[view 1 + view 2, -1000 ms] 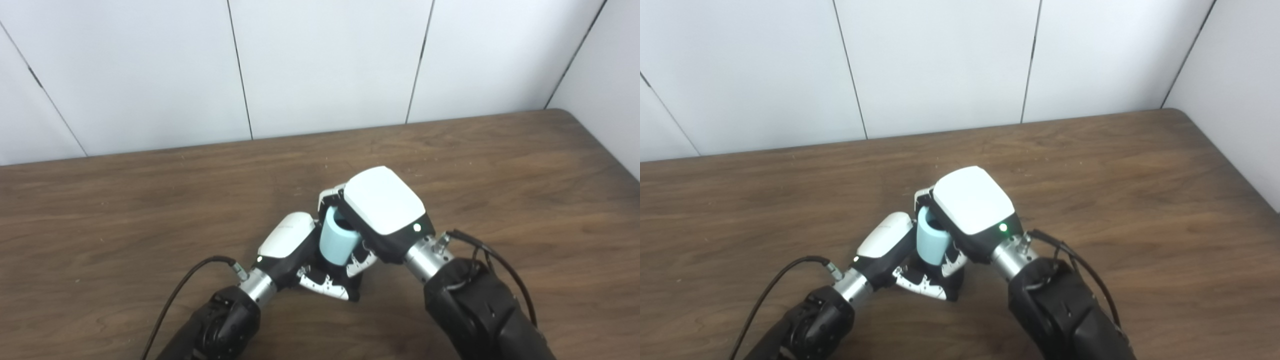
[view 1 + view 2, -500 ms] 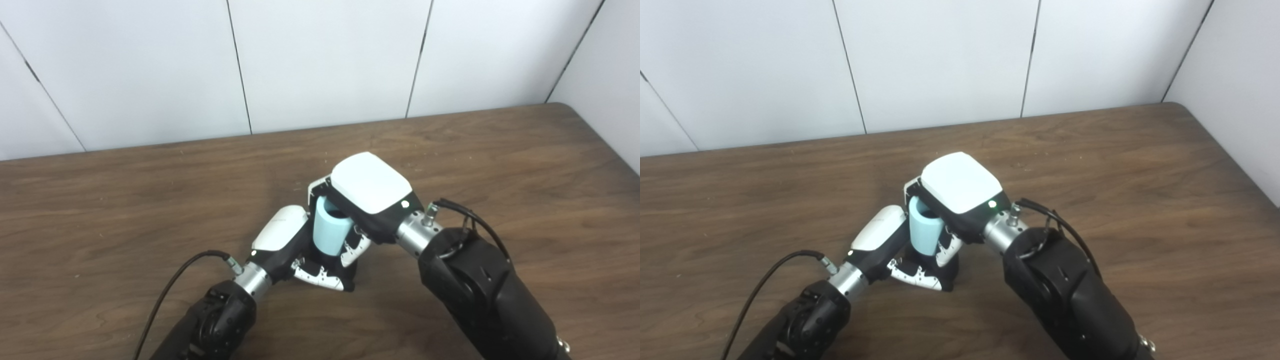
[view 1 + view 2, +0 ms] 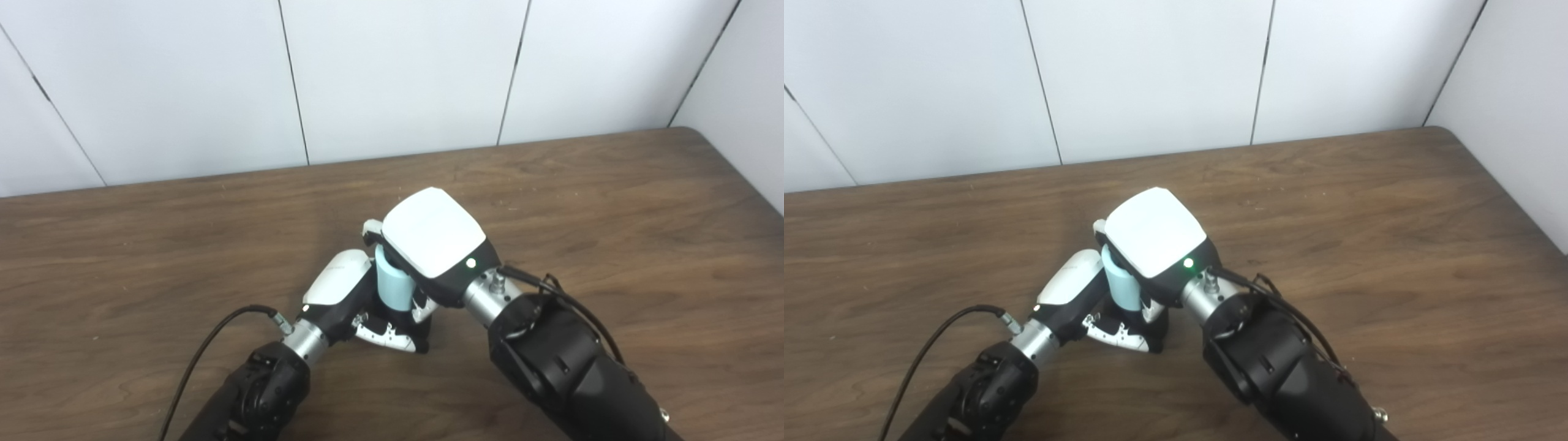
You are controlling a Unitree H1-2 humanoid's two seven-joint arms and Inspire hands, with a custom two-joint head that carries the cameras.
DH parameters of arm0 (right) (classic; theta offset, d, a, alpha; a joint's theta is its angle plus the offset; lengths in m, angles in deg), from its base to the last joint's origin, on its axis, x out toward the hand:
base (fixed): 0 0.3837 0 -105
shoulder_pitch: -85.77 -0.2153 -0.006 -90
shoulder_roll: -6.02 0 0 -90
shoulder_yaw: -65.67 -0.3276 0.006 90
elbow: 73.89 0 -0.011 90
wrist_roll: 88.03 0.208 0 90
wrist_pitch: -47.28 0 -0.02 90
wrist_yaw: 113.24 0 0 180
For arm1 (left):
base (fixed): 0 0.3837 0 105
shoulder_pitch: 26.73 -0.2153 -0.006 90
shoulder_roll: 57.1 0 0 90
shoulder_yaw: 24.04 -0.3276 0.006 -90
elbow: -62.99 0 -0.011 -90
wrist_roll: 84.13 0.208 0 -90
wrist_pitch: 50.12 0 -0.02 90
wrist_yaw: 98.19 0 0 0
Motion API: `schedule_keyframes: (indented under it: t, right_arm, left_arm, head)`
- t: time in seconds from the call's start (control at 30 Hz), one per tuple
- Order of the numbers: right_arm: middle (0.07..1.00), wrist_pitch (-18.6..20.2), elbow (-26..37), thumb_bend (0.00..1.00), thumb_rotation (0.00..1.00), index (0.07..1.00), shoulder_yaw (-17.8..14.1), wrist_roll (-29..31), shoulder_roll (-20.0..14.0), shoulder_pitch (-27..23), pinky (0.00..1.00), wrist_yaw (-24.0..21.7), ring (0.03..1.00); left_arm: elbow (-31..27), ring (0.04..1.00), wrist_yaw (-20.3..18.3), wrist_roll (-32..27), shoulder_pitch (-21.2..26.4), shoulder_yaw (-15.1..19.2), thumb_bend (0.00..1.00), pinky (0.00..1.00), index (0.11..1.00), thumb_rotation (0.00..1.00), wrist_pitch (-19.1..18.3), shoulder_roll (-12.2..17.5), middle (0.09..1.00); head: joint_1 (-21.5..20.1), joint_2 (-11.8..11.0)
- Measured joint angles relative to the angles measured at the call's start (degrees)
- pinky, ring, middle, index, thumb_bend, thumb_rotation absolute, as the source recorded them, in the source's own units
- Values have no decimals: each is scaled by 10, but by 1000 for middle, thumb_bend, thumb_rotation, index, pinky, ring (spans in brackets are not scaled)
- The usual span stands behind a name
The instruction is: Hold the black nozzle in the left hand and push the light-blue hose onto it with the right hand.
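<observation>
My right hand (image 3: 433,240) is shut on the light-blue hose (image 3: 392,286), a short upright tube that shows just below the hand's white back. My left hand (image 3: 343,291) sits low against the hose's left side, its fingers (image 3: 386,335) curled shut around something black under the hose. That black part is most likely the nozzle (image 3: 1151,331), mostly hidden by the fingers of both hands. The hose's lower end goes down into the left hand's grasp; the joint itself is out of sight.
The brown wooden table (image 3: 612,202) spreads all around the hands. A white panelled wall (image 3: 398,73) stands behind it. A black cable (image 3: 208,352) loops off my left wrist over the table.
My right hand with the hose has moved left and tipped over it, so the hose's open top is now covered. The left hand has hardly moved.
</observation>
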Motion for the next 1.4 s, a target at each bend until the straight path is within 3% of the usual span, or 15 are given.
schedule_keyframes:
  t: [0.1,0.2,0.33,0.5,0.6,0.7,0.97,1.03,1.13,1.27,1.3,1.4]
  right_arm:
    - [474,0,-7,526,0,487,0,-5,-1,14,186,40,277]
    - [409,0,-15,519,0,517,0,-5,-1,27,198,79,286]
    - [470,-1,-21,527,0,489,-3,9,-9,37,180,119,253]
    - [478,-6,-29,527,0,489,-8,48,-19,36,241,146,333]
    - [429,-13,-36,521,0,530,-17,75,-19,36,264,157,352]
    - [468,-21,-42,527,0,498,-30,111,-19,34,261,160,355]
    - [470,-24,-60,530,0,484,-57,189,-17,25,122,159,223]
    - [470,-24,-62,530,0,481,-59,199,-17,23,107,158,216]
    - [397,-23,-62,524,0,492,-61,208,-17,18,116,152,225]
    - [406,-21,-62,529,0,479,-62,215,-18,2,54,125,156]
    - [444,-20,-62,530,0,479,-62,216,-18,-2,45,118,142]
    - [467,-17,-61,530,0,488,-61,215,-18,-10,70,98,163]
  left_arm:
    - [0,334,0,1,1,-1,508,382,474,81,0,0,378]
    - [0,332,0,2,2,-2,509,383,474,82,1,0,373]
    - [0,320,0,6,3,-3,509,373,472,84,2,0,359]
    - [0,313,1,6,3,-3,510,358,473,85,2,0,356]
    - [0,310,1,6,3,-3,510,352,473,85,1,0,354]
    - [0,309,1,6,3,-2,510,351,473,85,1,-1,354]
    - [0,311,1,3,4,-1,510,363,473,85,0,-1,355]
    - [0,310,1,2,4,0,510,357,473,85,0,-1,354]
    - [0,306,1,1,4,1,510,345,473,85,0,0,351]
    - [-1,302,1,-2,4,3,510,335,473,85,0,0,349]
    - [-1,303,1,-4,4,4,510,335,473,85,0,0,349]
    - [-1,305,1,-6,4,5,510,339,473,85,0,0,350]
  head:
    - [-1,-1]
    - [-1,-1]
    - [0,0]
    - [3,2]
    - [3,1]
    - [2,1]
    - [2,2]
    - [3,2]
    - [3,3]
    - [2,3]
    - [2,3]
    - [2,3]
